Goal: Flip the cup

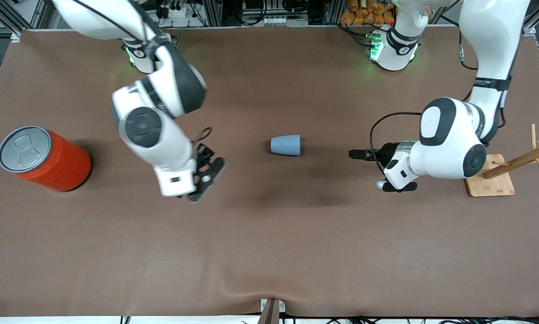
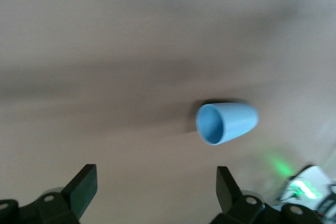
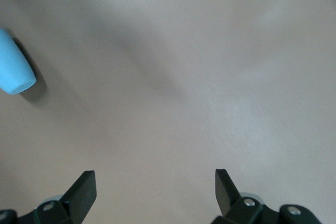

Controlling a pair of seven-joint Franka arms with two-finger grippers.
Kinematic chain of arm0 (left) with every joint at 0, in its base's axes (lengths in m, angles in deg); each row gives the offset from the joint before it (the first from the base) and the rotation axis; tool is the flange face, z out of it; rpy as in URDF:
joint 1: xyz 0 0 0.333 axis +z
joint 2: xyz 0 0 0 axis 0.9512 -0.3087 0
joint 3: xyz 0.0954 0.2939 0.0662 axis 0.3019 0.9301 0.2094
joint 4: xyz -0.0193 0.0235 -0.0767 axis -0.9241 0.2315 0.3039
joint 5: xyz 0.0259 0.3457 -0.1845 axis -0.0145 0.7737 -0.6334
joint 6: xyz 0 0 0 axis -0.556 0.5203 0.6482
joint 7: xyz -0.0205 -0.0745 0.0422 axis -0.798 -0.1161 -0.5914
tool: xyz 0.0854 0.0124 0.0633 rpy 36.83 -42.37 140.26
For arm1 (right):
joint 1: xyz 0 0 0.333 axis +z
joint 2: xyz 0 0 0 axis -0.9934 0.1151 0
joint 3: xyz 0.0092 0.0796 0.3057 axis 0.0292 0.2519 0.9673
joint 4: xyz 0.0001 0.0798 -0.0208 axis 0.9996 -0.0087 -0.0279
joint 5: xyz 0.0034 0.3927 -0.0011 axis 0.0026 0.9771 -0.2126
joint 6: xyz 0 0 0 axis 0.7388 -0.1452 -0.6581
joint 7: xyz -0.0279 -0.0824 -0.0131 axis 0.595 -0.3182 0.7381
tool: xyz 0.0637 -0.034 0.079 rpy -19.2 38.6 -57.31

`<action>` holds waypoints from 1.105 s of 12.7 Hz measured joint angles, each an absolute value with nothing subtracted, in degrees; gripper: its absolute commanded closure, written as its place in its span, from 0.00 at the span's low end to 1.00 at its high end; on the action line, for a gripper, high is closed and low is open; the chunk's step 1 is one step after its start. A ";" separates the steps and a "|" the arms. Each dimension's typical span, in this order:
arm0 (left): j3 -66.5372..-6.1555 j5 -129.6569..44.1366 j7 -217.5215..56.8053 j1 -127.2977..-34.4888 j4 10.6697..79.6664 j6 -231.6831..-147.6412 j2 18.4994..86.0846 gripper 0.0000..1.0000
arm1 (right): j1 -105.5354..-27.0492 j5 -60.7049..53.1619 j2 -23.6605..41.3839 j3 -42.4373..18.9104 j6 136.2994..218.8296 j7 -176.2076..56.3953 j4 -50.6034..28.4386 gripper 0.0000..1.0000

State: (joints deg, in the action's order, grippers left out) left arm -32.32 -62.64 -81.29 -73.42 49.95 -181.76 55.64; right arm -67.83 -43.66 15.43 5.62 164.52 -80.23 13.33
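- Left hand (image 1: 357,154): fingers spread wide, holding nothing; it hangs well above the desk at the left arm's end, tilted toward the cup, with bare cloth between them.
- Cup (image 1: 286,145): small light-blue tapered tumbler, no handle, lying on its side near the middle of the desk. Its wide mouth faces the left arm's end and its narrow closed base faces the right arm's end. The left wrist view looks straight into the open mouth (image 2: 212,125).
- Right hand (image 1: 206,173): fingers also spread and empty, over the desk toward the right arm's end, apart from the cup; this arm is moving fast.
- Desk (image 1: 269,243): covered in brown cloth, slightly puckered at the edge nearest the front camera.
- Orange can (image 1: 44,157): big cylinder with a grey pull-tab lid, standing at the right arm's end, well apart from the cup.
- Wooden rack (image 1: 512,168): pegged stem on a square base, beside the left arm, at the left arm's end of the desk.
- Risks, as judged: a cup lying on its side rolls easily, so a finger nudging it first could send it out of reach; its taper and light plastic could let it slip or squirt out of a pinch; tipped up carelessly, it could topple again.
- Writing: no brand, label or legible text anywhere.
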 measured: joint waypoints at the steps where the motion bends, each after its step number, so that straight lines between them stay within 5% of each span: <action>1: -32.68 -66.22 -82.51 -73.46 52.15 -184.08 55.62 0.00 | -71.50 -43.69 14.99 7.89 163.92 -79.56 13.34 0.00; 5: -32.96 -81.82 -92.55 -73.33 60.44 -188.32 55.52 0.00 | -82.00 -43.72 14.07 10.99 158.70 -76.36 13.40 0.00; 10: -32.86 -97.48 -109.66 -73.07 67.85 -188.94 54.16 0.00 | -83.28 -43.73 7.83 10.53 151.11 -44.54 16.39 0.00; 14: -32.82 -109.82 -130.82 -72.27 69.54 -189.18 45.32 0.00 | -83.70 -36.08 -3.24 1.29 145.48 -38.02 14.66 0.00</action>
